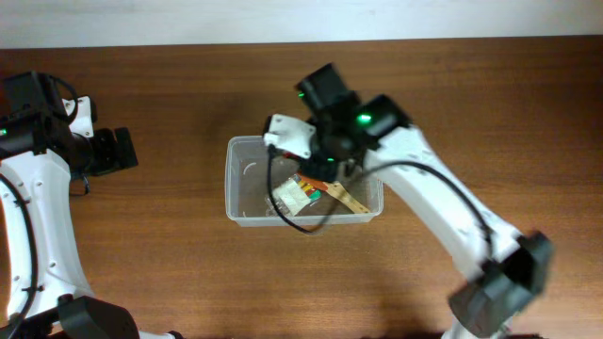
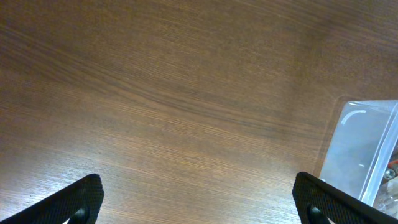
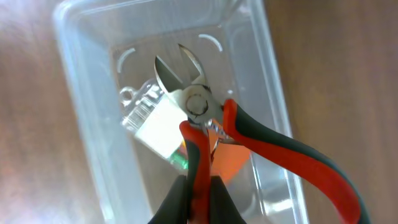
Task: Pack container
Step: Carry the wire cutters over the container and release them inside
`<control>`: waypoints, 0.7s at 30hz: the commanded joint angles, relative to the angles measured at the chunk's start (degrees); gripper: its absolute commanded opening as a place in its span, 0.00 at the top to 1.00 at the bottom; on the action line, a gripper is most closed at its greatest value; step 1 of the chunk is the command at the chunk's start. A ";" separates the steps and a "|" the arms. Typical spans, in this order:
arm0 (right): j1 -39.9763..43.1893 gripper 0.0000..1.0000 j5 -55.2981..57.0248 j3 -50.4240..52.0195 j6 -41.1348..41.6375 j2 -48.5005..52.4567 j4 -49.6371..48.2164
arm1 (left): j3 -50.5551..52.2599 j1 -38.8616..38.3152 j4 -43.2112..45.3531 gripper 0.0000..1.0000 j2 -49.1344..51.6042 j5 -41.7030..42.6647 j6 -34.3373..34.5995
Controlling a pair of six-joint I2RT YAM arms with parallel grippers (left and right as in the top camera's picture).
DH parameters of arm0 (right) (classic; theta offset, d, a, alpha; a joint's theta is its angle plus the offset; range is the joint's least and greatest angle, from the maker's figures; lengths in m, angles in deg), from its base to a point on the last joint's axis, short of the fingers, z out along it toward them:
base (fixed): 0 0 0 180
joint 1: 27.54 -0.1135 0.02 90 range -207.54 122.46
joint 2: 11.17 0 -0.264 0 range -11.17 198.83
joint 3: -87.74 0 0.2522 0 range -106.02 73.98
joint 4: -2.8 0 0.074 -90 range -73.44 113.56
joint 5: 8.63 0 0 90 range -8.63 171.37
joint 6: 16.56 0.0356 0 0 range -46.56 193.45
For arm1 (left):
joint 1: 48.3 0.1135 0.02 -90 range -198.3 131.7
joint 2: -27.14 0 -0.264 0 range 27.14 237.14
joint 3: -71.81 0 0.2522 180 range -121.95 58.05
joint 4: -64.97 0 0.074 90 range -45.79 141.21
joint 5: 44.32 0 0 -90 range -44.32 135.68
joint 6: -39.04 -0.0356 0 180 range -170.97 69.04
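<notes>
Container [image 1: 229, 181], a clear rectangular plastic tub with rounded corners and a thick rim, sat on a brown wood-grain table [image 2: 155, 93], directly under the right gripper [image 3: 196, 200]. That gripper was clamped tight on one red handle of a pair of diagonal cutters [image 3: 198, 104], its two dark fingers [image 3: 173, 204] pressed against either side of the grip. The cutters pointed straight ahead of the gripper, away from the wrist, over the inside of the tub. Their steel blades stood slightly parted, and the second handle, red with a black inner face, splayed off to one side, free of the fingers. Whether the cutters touched the tub floor could not be told.

Beyond and beneath the cutter blades, a small clear pack with a white insert [image 3: 152, 119] lay inside the tub. An orange object [image 3: 233, 171] showed under the handles, mostly hidden by them.

The left gripper [image 2: 199, 196] hovered over bare table, its jaws spread wide with nothing between them. From it, the tub lay well off to the side, with only one rounded corner showing past one fingertip in the left wrist view. From overhead, this gripper sat well apart from the tub, facing its short end.
</notes>
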 commanded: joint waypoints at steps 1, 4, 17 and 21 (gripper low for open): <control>0.31 0.96 -0.09 0.52 -1.01 5.66 -2.40 | -0.09 -0.24 0.09 0.01 0.09 -0.22 -1.03; 0.35 0.96 -0.13 0.52 -1.01 8.59 -4.13 | -0.09 -0.24 0.00 0.01 0.09 -0.22 -1.38; 0.35 0.69 -0.15 0.55 -1.01 11.43 -5.03 | -0.09 -0.24 -0.09 0.01 0.09 -0.20 -1.38; 0.35 0.68 -0.13 0.55 -1.01 11.85 -5.05 | -0.09 -0.24 -0.09 0.01 0.09 -0.17 -1.36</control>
